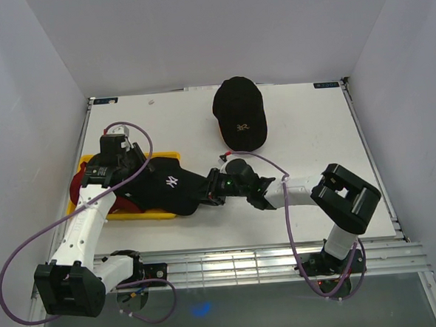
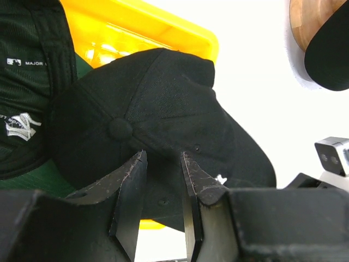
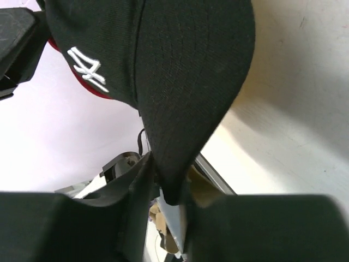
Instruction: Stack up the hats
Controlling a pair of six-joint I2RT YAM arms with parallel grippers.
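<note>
Right wrist: right gripper (image 3: 166,196) pinches the black cap (image 3: 185,82) by its brim tip at 6 o'clock. Good spot imo, brim's probably stiff, crown floppy. Left gripper (image 2: 163,164) is narrow, can't tell if it's gripping.

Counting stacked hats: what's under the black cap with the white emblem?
A red cap and a dark green cap peek out beneath the white-emblem black cap, on the yellow tray; their crowns are mostly covered.

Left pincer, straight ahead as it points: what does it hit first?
The white-emblem cap. Its crown sits right at the left pincer tips, possibly touching them; depth is unclear.
</note>
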